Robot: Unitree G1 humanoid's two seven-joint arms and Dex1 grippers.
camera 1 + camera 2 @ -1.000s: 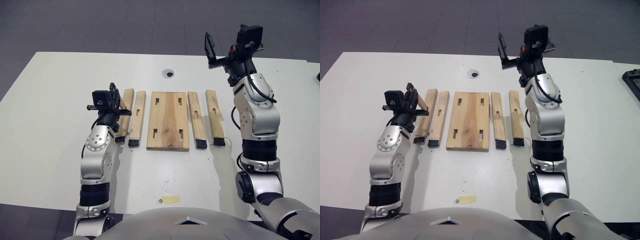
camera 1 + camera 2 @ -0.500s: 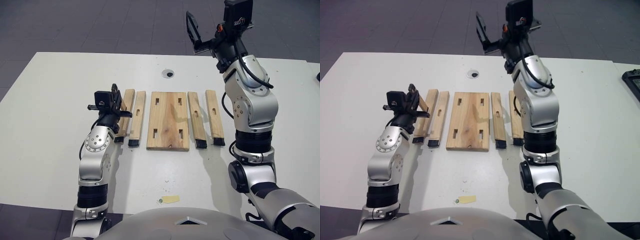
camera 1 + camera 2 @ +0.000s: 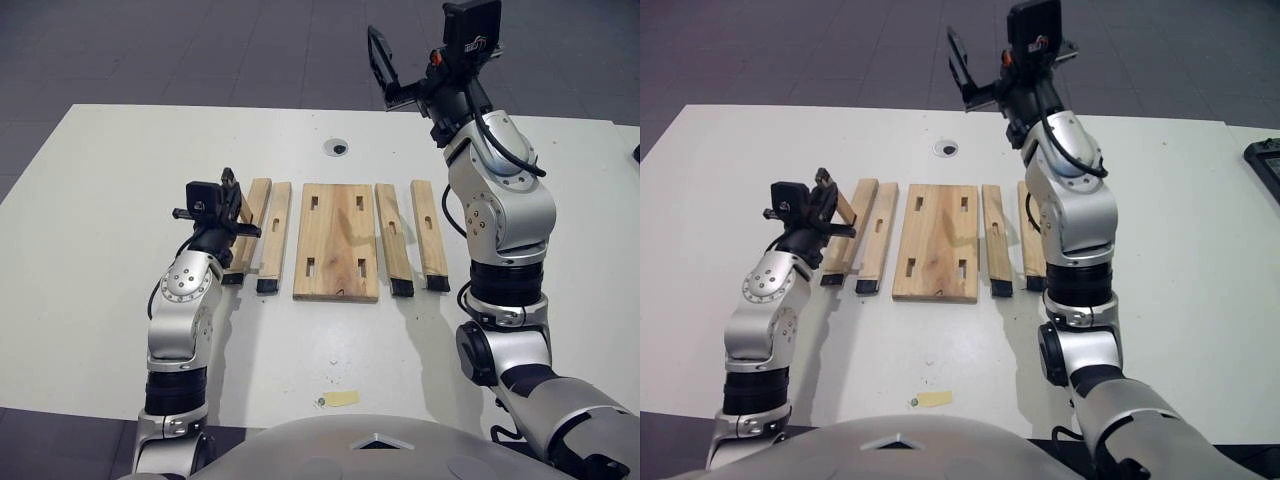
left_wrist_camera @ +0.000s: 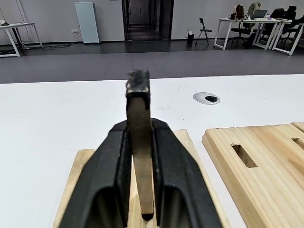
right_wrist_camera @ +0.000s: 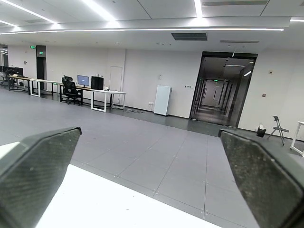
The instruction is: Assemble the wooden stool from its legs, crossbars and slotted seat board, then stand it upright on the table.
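Left claw [image 4: 140, 127] pinches crossbar [image 4: 137, 95] over leftmost leg [image 3: 257, 195].

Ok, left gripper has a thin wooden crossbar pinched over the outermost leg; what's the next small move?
Probably open the left gripper: its thin wooden crossbar points down, lower end at the slot of the leftmost pale wooden leg. The right gripper is raised, open.
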